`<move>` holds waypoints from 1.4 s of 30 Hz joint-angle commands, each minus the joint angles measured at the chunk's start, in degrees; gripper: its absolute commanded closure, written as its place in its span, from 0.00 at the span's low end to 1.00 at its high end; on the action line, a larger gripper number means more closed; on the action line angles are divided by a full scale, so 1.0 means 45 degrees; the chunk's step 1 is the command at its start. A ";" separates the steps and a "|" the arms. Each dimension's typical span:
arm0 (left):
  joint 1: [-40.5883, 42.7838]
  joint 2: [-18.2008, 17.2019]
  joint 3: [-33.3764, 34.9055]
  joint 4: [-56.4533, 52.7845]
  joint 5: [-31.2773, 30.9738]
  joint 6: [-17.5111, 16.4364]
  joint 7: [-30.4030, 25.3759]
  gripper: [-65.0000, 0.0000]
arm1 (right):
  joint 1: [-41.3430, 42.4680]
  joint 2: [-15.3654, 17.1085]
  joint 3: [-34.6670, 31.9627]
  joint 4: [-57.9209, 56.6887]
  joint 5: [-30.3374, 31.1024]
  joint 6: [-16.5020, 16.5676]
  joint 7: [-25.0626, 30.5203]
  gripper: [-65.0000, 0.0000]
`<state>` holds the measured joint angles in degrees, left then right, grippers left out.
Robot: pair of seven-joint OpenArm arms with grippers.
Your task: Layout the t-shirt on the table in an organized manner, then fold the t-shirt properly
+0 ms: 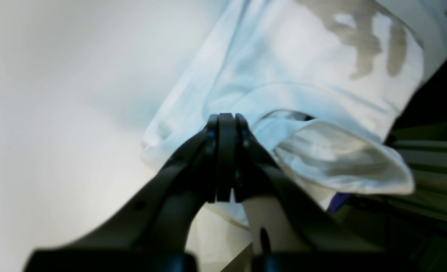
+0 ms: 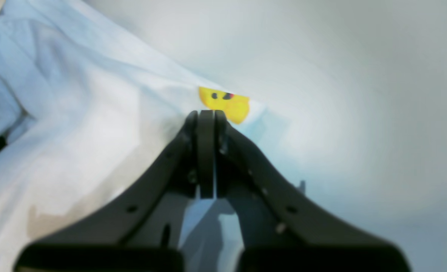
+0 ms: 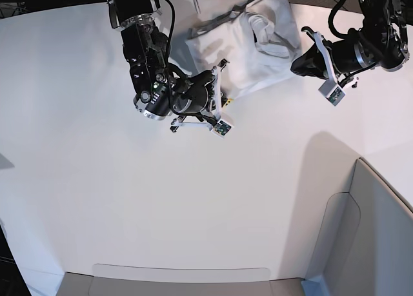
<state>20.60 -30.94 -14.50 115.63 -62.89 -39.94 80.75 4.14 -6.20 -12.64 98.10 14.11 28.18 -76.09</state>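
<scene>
The white t-shirt (image 3: pixel 258 48) lies bunched at the far edge of the white table (image 3: pixel 193 212). In the left wrist view the t-shirt (image 1: pixel 302 56) is rumpled, with an open sleeve hanging by the table (image 1: pixel 57 113) edge. My left gripper (image 1: pixel 226 119) is shut and empty above it; in the base view the left gripper (image 3: pixel 295 64) sits at the shirt's right side. My right gripper (image 2: pixel 206 115) is shut on the t-shirt (image 2: pixel 76 113) next to a yellow print (image 2: pixel 227 102); in the base view the right gripper (image 3: pixel 221 73) is at the shirt's lower left edge. Bare table (image 2: pixel 359 94) lies to the right.
A grey panel (image 3: pixel 374 244) stands at the lower right of the base view and a grey strip (image 3: pixel 181 280) runs along the near edge. Beyond the table edge in the left wrist view is a dark area with metal rails (image 1: pixel 435 151).
</scene>
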 commanded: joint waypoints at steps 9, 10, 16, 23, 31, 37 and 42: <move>-0.0798 -0.0578 0.2490 0.0199 -0.1994 -0.0013 -0.0167 1.00 | 0.0242 -0.0176 -0.0091 -0.0966 0.0176 -0.0041 0.0256 1.00; -0.0856 -0.0578 0.2881 0.0199 -0.1994 -0.0013 -0.0167 1.00 | 0.0242 -0.0176 -0.0091 -0.1083 0.0176 -0.0041 0.0275 1.00; -0.1462 -0.1047 0.6436 0.0179 -0.1877 -0.0013 -0.0167 1.00 | 0.0301 -0.0176 -0.0111 -0.1415 0.0098 -0.0080 0.0822 1.00; -0.1403 -0.2199 0.7589 0.0120 -0.1486 -0.0013 -0.0167 1.00 | 0.0320 -0.0176 -0.0130 -0.1396 0.0176 -0.1096 0.0978 1.00; -0.1188 -0.2551 0.7609 -0.0153 0.1913 -0.0013 -0.0167 1.00 | 0.0281 -0.0157 -0.0130 -0.1357 0.0176 -0.1174 0.0978 1.00; -0.0055 -0.2922 0.7569 -0.0173 0.3925 -0.0013 -0.0167 1.00 | 0.0320 -0.0137 -0.0130 -0.1337 0.0176 -0.1174 0.0978 1.00; 0.0218 -0.3743 0.7140 0.0120 0.3847 -0.0013 -0.0167 1.00 | 0.0379 -0.0137 -0.0111 -0.1318 0.0176 -0.1174 0.0978 1.00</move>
<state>21.85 -46.81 18.31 115.15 -45.87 -39.94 79.64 4.64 -6.26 -13.13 90.91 14.37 23.07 -72.58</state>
